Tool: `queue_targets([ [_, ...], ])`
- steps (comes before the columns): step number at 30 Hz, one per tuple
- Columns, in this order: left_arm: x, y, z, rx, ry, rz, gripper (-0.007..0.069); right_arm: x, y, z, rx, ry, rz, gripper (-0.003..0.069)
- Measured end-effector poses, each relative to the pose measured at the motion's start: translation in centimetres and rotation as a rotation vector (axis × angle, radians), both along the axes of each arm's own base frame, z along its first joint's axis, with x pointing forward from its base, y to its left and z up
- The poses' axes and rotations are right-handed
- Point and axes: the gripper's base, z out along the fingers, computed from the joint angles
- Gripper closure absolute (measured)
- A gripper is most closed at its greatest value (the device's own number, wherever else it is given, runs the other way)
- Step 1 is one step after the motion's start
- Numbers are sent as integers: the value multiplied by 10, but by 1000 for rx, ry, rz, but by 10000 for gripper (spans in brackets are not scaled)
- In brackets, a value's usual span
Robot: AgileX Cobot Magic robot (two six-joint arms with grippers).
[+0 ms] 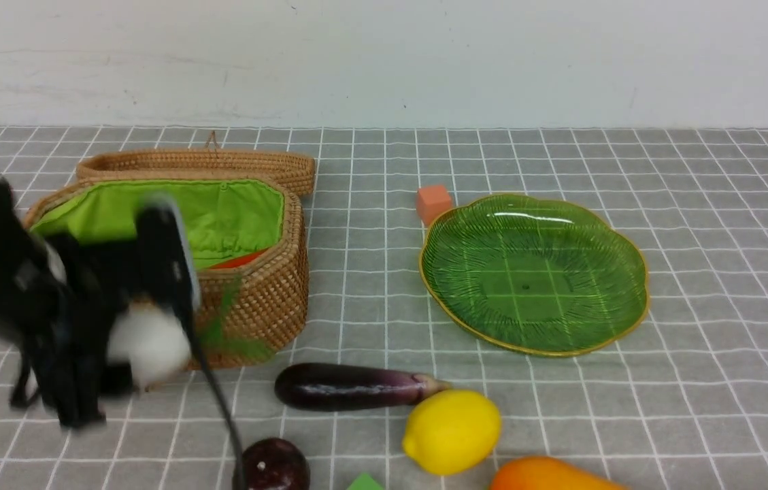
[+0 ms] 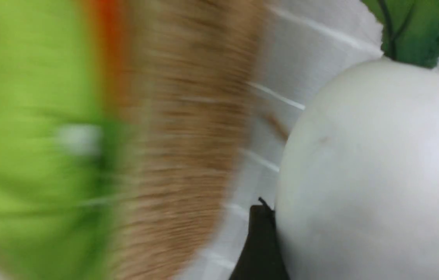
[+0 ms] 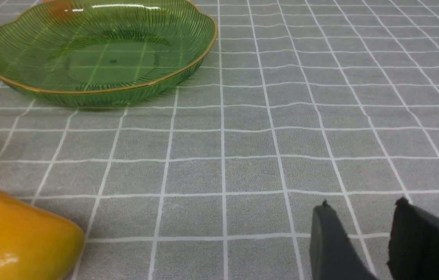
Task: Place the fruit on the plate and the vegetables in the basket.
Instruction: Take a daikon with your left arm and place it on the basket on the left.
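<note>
Gripping white radish (image 1: 149, 344) in left jaws, spread wide, blurred, just outside front wall of basket (image 1: 268, 299). Holding nothing in right jaws, narrowly parted above table (image 3: 281, 155). Lying nearer the robot: eggplant (image 1: 349, 386), lemon (image 1: 452, 430), maroon fruit (image 1: 275, 466), mango (image 1: 547, 476). Well right of basket: plate (image 1: 601, 238).

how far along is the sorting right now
Early. Done: one red-orange piece lies in the basket. In hand: the left pincer holds the radish beside the basket's front wall, not yet inside. Left: the eggplant for the basket, and the lemon, plum and mango, all on the table; the plate is empty.
</note>
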Motion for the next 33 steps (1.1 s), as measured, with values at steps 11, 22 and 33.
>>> queue_targets([
  [11, 62, -12, 39, 12, -445, -45, 96, 0, 0, 0, 0, 0, 0, 418],
  [22, 110, 1, -28, -106, -334, 175, 22, 0, 0, 0, 0, 0, 0, 418],
  [33, 54, 12, -15, -155, -306, 273, 9, 0, 0, 0, 0, 0, 0, 418],
])
